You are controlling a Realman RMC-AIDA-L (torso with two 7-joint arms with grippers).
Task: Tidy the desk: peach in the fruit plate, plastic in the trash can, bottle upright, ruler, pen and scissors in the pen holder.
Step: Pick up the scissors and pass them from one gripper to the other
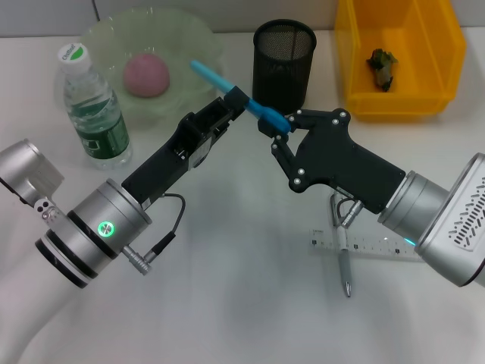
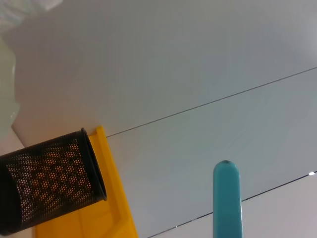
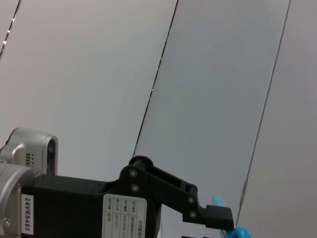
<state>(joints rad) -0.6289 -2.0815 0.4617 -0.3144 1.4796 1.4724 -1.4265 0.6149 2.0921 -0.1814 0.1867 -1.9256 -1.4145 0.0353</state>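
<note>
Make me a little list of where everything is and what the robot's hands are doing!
scissors: in the air in front of the pen holder, gripped by both grippers
left gripper: jaws shut on the scissors
right gripper: jaws shut on the other end of the scissors
peach: in the fruit plate
bottle: upright, beside the fruit plate
pen holder: upright between plate and trash can
trash can: a dark crumpled scrap inside
pen and ruler: crossed on the desk
</note>
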